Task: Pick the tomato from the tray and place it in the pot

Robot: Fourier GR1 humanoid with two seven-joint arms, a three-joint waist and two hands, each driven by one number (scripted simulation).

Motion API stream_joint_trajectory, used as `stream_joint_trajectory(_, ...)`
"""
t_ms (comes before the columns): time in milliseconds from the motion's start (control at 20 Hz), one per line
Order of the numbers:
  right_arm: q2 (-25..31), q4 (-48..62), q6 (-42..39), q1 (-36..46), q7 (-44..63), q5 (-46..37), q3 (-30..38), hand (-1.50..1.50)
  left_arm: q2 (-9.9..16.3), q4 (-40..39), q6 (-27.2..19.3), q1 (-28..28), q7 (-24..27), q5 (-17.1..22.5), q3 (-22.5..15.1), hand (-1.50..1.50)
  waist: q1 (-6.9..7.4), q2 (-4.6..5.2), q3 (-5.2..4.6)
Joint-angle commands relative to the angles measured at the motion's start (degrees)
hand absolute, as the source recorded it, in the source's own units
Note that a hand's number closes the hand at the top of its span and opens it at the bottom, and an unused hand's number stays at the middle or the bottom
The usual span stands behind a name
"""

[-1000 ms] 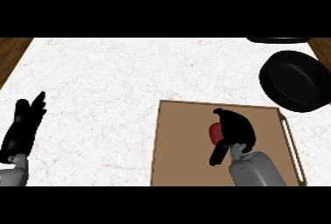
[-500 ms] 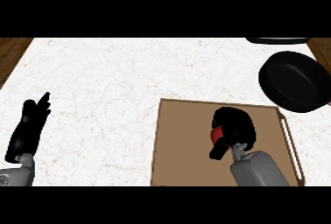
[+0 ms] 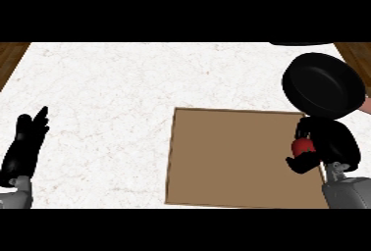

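Tomato (image 3: 301, 146) in curled right hand (image 3: 330, 142) at tray's (image 3: 232, 157) right edge, just below pot (image 3: 322, 84).

A flat brown wooden tray (image 3: 232, 157) lies on the white marble counter (image 3: 130, 88); a round black pot (image 3: 322, 84) sits behind its right corner.
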State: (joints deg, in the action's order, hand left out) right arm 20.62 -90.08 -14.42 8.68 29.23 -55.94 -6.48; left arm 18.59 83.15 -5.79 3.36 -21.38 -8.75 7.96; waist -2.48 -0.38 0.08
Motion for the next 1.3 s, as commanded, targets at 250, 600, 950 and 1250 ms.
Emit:
stream_joint_trajectory(250,27.24,9.89,3.11,-7.79,-23.87,13.82,30.73,1.50,-0.31,1.53,-0.54,-2.87,0.24,0.65,1.17,0.00,-1.93,-0.18,0.24)
stream_joint_trajectory(600,32.96,15.62,7.52,-4.60,-42.21,26.98,47.92,1.50,0.35,-0.75,0.46,-0.54,0.81,0.64,1.29,0.00,-0.09,0.08,0.03)
stream_joint_trajectory(950,39.35,17.28,1.90,1.28,-45.69,35.83,55.12,1.50,-0.99,-1.97,0.26,1.65,1.64,-1.39,-0.81,0.00,1.93,0.39,-0.13)
stream_joint_trajectory(1250,41.78,11.42,-4.96,4.77,-37.19,39.11,52.01,1.50,-1.18,1.09,1.92,2.29,-1.84,-0.60,-0.75,0.00,2.51,0.32,-0.13)
